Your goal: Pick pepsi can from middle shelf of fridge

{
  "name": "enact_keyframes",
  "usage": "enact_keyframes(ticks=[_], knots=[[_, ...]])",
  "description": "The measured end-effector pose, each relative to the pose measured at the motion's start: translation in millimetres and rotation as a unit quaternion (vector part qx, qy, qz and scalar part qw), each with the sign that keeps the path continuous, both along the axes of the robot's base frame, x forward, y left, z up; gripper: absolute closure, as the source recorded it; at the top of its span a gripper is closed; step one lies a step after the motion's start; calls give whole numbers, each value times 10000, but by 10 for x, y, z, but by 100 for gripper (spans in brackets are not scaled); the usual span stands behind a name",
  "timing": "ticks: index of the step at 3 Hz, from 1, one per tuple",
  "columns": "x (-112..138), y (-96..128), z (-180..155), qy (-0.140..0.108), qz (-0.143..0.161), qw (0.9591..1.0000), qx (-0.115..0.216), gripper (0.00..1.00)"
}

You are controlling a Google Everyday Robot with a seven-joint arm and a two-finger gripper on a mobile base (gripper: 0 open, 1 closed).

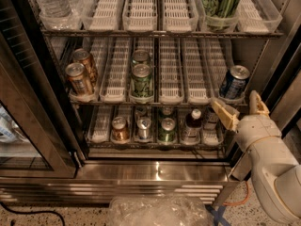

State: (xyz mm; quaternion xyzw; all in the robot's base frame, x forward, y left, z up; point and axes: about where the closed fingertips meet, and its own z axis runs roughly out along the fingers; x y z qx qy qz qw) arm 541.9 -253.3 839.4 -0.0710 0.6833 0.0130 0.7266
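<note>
The fridge (40,105) stands open in the camera view. Its middle shelf (171,72) has long white slotted lanes. A dark blue pepsi can (233,83) with a silver top stands at the front of the rightmost lane. My gripper (239,105) is open, just below and in front of the can, with its two tan fingers (225,114) spread and pointing up toward it. It does not touch the can.
Two copper-brown cans (79,78) stand at the shelf's left, two green cans (141,80) in the middle. The lower rack holds small cans and a bottle (190,125). The upper shelf holds clear bins with water bottles (49,1) and green cans (220,1). A plastic bag (160,211) lies on the floor.
</note>
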Motion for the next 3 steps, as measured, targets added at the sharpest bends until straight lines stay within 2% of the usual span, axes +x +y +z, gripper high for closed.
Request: enact_keyframes(ticks=[3], knots=[[284,3,-47,191,-57,9997,115,26]])
